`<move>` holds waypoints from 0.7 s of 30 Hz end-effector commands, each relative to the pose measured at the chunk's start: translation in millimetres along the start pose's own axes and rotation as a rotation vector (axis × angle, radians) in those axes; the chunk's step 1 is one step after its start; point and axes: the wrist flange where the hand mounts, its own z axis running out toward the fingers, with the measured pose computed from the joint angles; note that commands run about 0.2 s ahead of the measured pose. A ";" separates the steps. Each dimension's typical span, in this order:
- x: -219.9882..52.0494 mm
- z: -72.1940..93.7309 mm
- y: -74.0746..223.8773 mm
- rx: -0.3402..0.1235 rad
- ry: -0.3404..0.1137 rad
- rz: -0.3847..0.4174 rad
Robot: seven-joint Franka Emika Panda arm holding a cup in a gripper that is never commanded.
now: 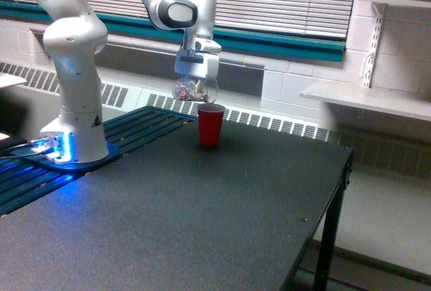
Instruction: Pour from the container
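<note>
My tool [196, 70] is clamped on the container [194, 89] and holds it tipped on its side just above the red cup [210, 125] on the table [202, 217] — so the little bits can fall in.

A red cup [210, 124] is seen on a black table [202, 223]; pinkish bits, seemingly, are shown inside the clear container [193, 89]; the arm [74, 69] is white.

The white arm rises from its base, bends at the elbow and reaches toward the exterior view's right. Its wrist points sideways. The gripper [194, 83] is clamped on the container [192, 89], tilted.
</note>
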 end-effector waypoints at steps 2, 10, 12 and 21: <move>-0.3 -0.5 -4.2 -0.012 -0.016 -0.033; 1.6 0.0 -1.4 -0.026 -0.028 -0.039; 2.6 -1.0 -0.7 -0.029 -0.026 -0.039; 2.7 -1.4 -0.9 -0.038 -0.039 -0.051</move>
